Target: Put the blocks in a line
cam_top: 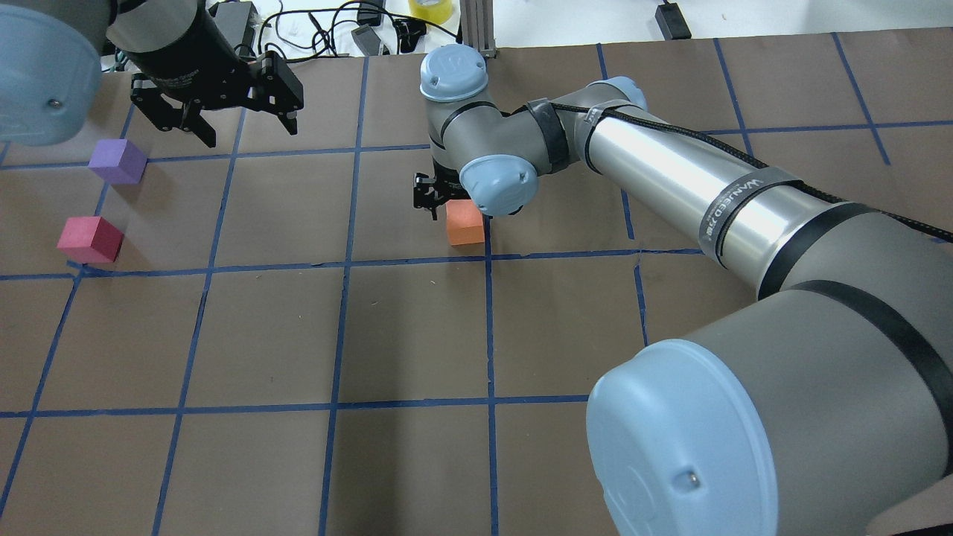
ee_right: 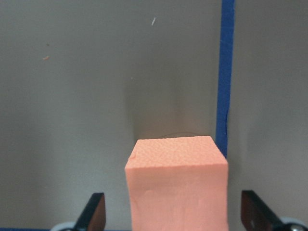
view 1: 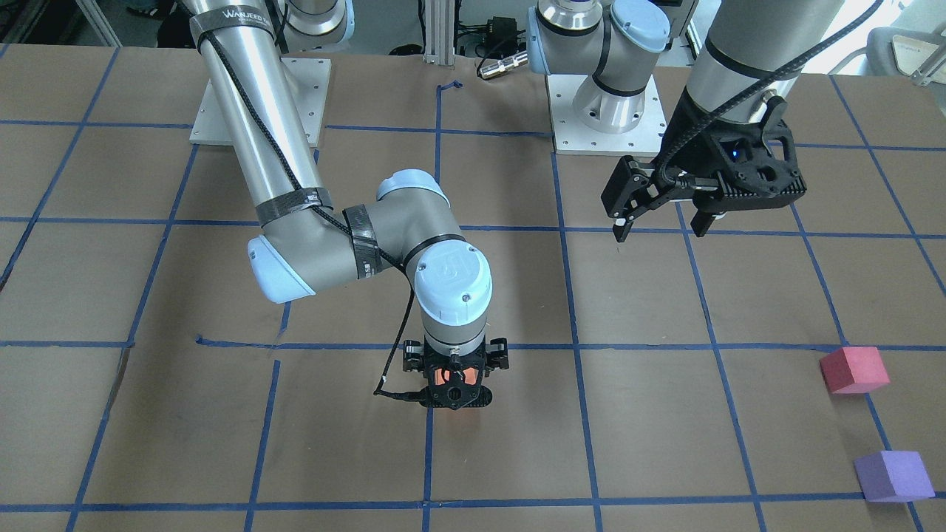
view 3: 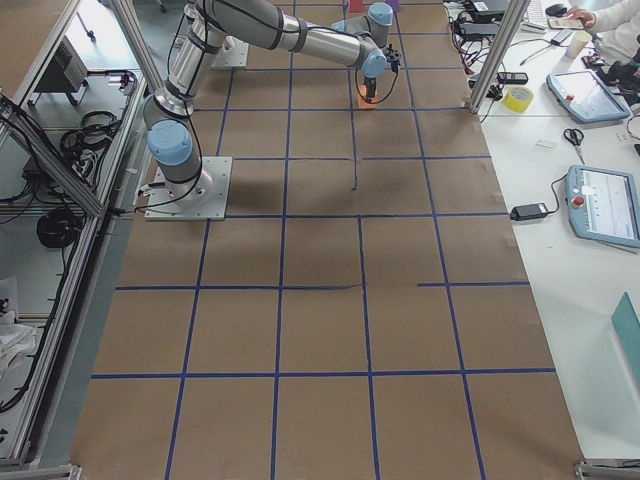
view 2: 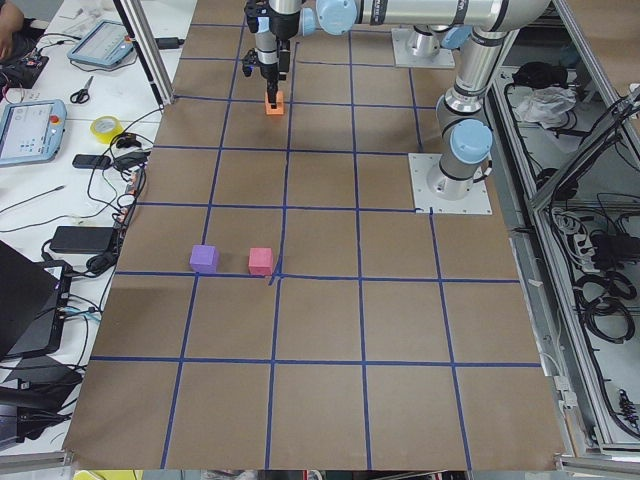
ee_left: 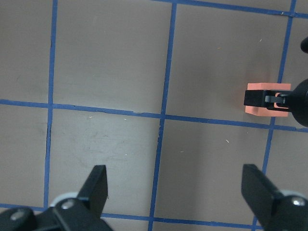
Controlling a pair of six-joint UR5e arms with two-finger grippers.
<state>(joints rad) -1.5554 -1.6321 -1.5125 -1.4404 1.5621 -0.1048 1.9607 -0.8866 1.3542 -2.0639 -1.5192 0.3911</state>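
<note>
The orange block (cam_top: 465,223) sits on the brown table near the middle, beside a blue tape line. My right gripper (cam_top: 447,208) points straight down over it. In the right wrist view the orange block (ee_right: 175,187) stands between the two fingers with a gap on each side, so the gripper is open. The red-pink block (cam_top: 89,238) and the purple block (cam_top: 118,160) sit close together on the table's left side. My left gripper (cam_top: 238,123) hovers open and empty above the table, beyond the purple block. Its wrist view shows the orange block (ee_left: 260,89) far off.
The table is brown paper with a blue tape grid (cam_top: 342,260). Both arm base plates (view 1: 259,103) (view 1: 613,111) stand at the robot's side. Cables and a yellow tape roll (cam_top: 432,7) lie past the far edge. My right arm's elbow (cam_top: 744,417) fills the overhead view's lower right.
</note>
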